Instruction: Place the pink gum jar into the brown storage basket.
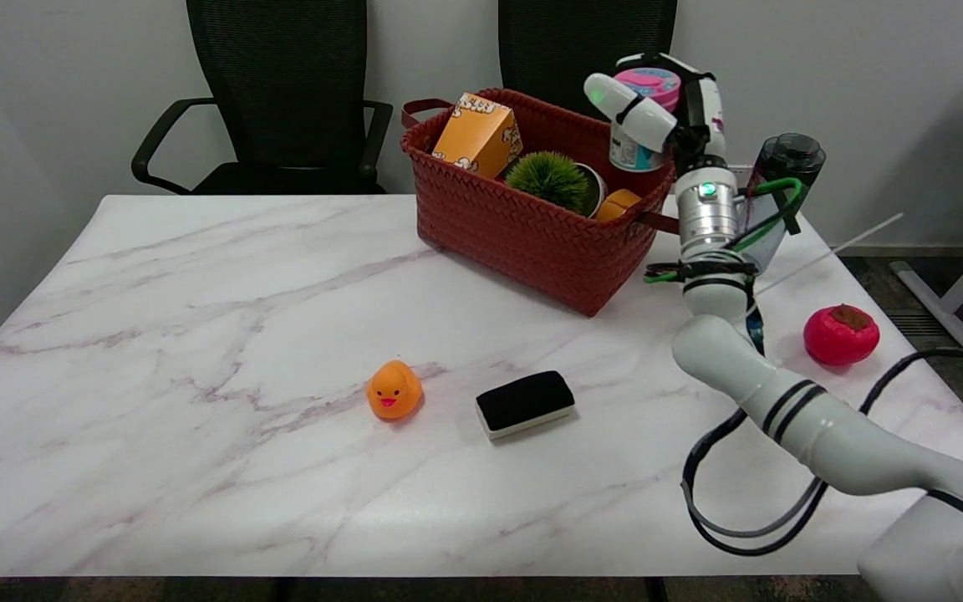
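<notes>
Pink gum jar (647, 88) sits in the grip of the right hand (665, 104), whose fingers wrap around it, held in the air above the right end of the brown basket (523, 230). Inside the basket lie an orange carton (478, 134), a green spiky ball (547, 178) and an orange thing at the right. On the bench (197, 334), nearer, rest an orange duck (394, 390) and a black eraser (525, 403); a red fruit (840, 334) lies to the right.

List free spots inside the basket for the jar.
Right hand holds the pink gum jar above the brown basket's right end. Crowded: orange box left, green plant middle, orange item front right. Far-right corner looks bare.
</notes>
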Tool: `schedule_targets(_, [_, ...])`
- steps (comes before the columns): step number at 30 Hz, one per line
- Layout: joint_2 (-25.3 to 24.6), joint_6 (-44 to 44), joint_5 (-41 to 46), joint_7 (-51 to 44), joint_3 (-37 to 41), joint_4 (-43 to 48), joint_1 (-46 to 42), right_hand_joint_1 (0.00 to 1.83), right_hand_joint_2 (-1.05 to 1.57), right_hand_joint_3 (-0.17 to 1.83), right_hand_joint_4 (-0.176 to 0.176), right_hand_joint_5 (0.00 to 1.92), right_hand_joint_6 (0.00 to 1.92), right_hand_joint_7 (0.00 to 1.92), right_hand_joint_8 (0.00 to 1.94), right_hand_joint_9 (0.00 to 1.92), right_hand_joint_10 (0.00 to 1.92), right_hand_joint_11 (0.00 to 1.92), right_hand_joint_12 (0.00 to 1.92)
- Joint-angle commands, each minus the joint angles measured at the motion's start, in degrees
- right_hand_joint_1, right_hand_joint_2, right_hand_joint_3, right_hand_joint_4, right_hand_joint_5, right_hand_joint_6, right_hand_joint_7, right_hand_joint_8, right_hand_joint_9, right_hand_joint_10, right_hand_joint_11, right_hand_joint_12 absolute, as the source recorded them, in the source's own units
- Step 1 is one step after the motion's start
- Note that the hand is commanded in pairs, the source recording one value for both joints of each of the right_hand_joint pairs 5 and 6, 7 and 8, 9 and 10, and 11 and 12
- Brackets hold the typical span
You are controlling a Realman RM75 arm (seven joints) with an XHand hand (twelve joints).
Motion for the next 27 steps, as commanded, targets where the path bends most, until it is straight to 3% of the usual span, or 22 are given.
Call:
schedule_targets(1, [-4.8,-7.2,-7.1,0.2,-7.0,-18.4,14.6,0.98,0.76,-0.15,0.000,0.85,0.85,1.18,1.18,1.03,1.03,0.91,0.91])
schedule_targets(8, [-5.5,-9.4,-15.3,-6.4,-6.6,-23.3,16.8,0.99,0.73,-0.15,0.000,0.82,0.82,1.18,1.18,1.03,1.03,0.85,0.85])
schedule_targets(18, [-3.7,-11.2,-15.5,-23.7,-6.4,-24.3,18.0,1.00,0.67,-0.15,0.000,0.76,0.76,1.12,1.12,0.98,0.98,0.78,0.78])
schedule_targets(27, [-1.9,-11.4,-15.5,-28.8,-4.3,-26.6,18.1,0.99,0.65,-0.17,0.000,0.72,0.72,1.10,1.10,0.98,0.98,0.69,0.69])
